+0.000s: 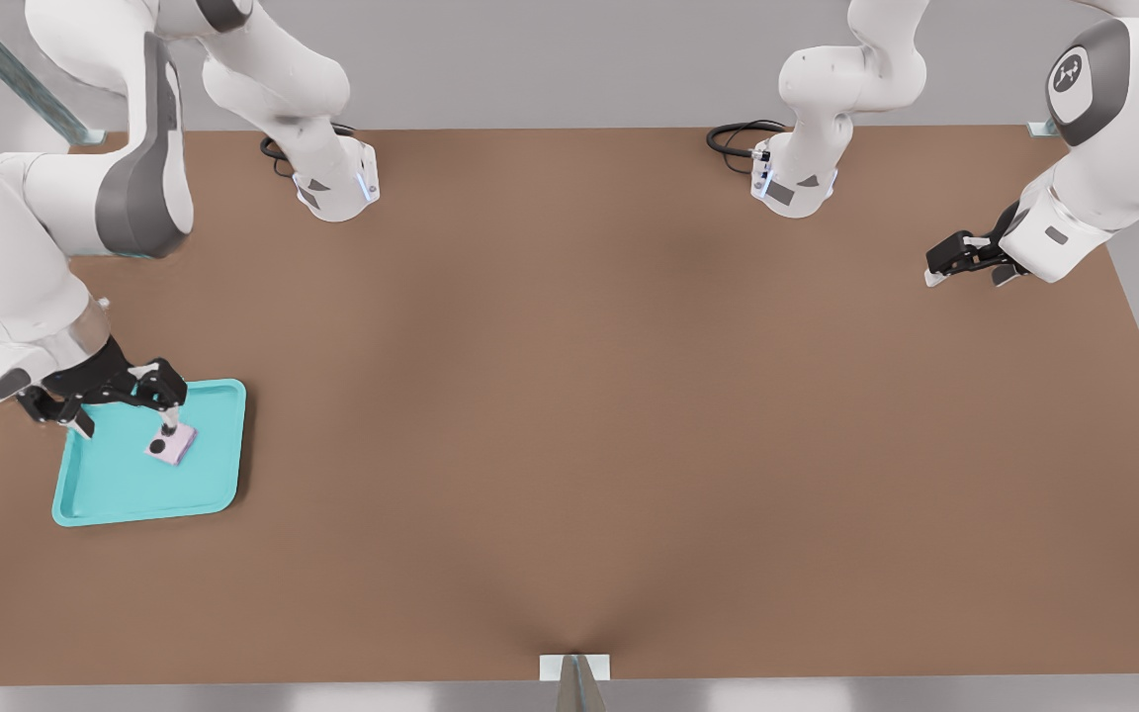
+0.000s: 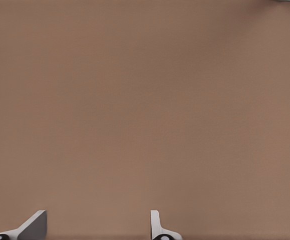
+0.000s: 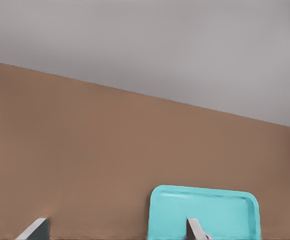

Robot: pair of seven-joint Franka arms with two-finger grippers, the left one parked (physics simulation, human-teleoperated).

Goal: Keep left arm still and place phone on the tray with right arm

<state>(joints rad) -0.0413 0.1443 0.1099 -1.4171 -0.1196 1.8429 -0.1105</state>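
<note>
While the phone [image 1: 171,445] lies inside the tray [image 1: 115,494], pale pink with a black lens showing on its upper face, it sits toward the tray's far half, nearer the rim on the front view's right than the opposite rim; one white fingertip [image 1: 170,425] of the gripper [image 1: 125,423] comes down onto the phone's far edge, and the other fingertip [image 1: 85,427] stands well apart from it, over the tray's rim on the front view's left; the jaws are spread wide, with nothing clamped between them. Because the right wrist view looks low across the table, it catches only a sliver of pink beside one fingertip [image 3: 194,229], with the tray [image 3: 220,210] spreading beyond it and the second fingertip [image 3: 34,229] off over bare wood. The tray, turquoise with rounded corners and a raised rim, rests flat on the brown table [image 1: 629,415], close to the table's edge on the front view's left; the right arm [image 1: 6,267] reaches over that edge and bends down to the tray, its grey wrist disc with lit dots turned upward; its base [image 1: 337,183] stands at the table's far side, well apart from the tray.
</note>
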